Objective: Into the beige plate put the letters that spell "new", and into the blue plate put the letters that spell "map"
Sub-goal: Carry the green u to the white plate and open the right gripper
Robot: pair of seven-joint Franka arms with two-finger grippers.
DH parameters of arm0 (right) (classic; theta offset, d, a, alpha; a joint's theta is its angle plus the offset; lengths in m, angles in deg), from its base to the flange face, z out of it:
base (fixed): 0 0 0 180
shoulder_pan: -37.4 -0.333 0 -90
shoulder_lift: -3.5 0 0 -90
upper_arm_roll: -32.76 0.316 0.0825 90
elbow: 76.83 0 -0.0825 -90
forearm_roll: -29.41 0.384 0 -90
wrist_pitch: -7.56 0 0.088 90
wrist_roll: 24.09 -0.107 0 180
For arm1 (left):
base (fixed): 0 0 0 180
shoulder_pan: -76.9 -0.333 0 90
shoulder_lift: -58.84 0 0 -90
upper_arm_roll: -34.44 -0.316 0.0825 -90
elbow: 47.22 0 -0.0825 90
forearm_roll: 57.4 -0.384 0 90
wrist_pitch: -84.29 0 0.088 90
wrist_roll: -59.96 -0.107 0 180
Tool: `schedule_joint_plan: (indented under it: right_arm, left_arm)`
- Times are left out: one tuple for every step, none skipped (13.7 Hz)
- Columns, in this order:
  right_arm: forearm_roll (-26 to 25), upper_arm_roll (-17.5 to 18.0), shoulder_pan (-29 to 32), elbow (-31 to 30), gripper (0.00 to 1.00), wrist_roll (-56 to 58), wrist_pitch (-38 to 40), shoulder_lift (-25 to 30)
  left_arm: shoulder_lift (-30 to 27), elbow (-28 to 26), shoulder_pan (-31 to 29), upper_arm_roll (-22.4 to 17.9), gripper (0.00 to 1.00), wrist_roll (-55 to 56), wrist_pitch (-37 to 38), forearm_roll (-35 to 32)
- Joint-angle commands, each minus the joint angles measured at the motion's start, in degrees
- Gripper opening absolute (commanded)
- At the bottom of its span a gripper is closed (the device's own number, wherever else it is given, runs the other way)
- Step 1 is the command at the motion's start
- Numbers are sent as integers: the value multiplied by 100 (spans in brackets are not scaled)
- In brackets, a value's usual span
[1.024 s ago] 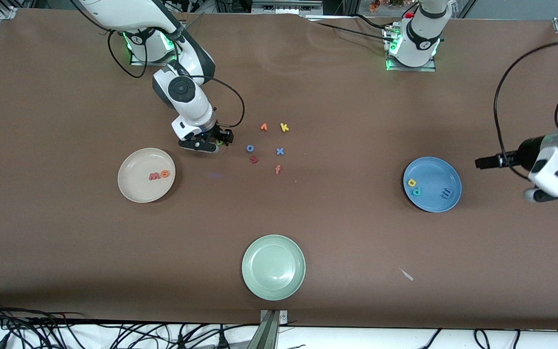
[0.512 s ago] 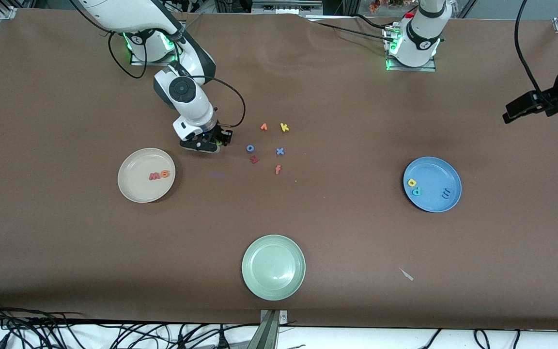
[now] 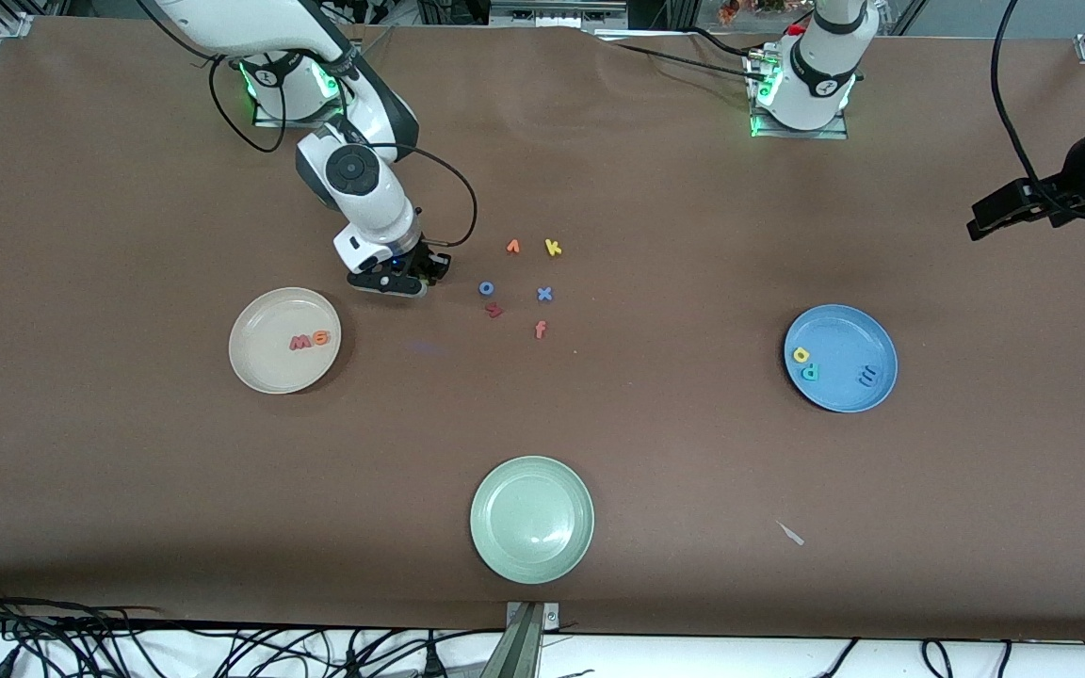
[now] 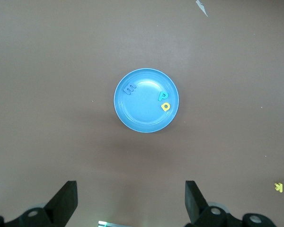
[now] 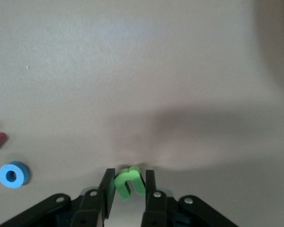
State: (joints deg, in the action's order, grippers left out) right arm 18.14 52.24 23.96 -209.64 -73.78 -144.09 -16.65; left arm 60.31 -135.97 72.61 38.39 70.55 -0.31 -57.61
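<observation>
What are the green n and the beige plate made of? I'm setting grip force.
Green n: likely soft foam, matte, with thick cut edges, pinched by the right gripper. Beige plate: hard and glossy with reflections on its rim; ceramic or plastic, cannot tell which.

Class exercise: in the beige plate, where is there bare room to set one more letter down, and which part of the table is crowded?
The beige plate holds only the w and e together near its middle; its rim side nearer the front camera is bare. Crowded: the loose letters beside the right gripper, whose fingers are shut on the green n. The left gripper waits, open.
</observation>
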Motion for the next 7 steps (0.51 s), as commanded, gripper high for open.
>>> schedule_joint_plan:
  right_arm:
    - [45, -276, 70, 525, 17, 912, 1484, 494]
    - [115, -522, 70, 763, 17, 1413, 1933, 556]
    - [281, -768, 70, 974, 17, 2001, 2312, 582]
    - [440, -1040, 70, 1159, 17, 2677, 2577, 609]
    - [546, -1339, 61, 1231, 17, 3310, 2658, 618]
    - [556, -1620, 61, 1231, 17, 3856, 2641, 627]
    - [556, -1850, 70, 1214, 18, 4314, 2589, 609]
  left_arm:
    - [19, 7, -37, -34, 100, -146, -65, 83]
    - [45, 16, -37, -34, 100, -146, -65, 91]
    - [46, 25, -37, -43, 100, -146, -65, 91]
    - [46, 51, -45, -43, 100, -146, -65, 91]
    - [46, 60, -80, -43, 100, -146, -65, 65]
    - [46, 60, -124, -43, 100, -146, -74, 74]
    - [46, 69, -151, -43, 100, -154, -74, 74]
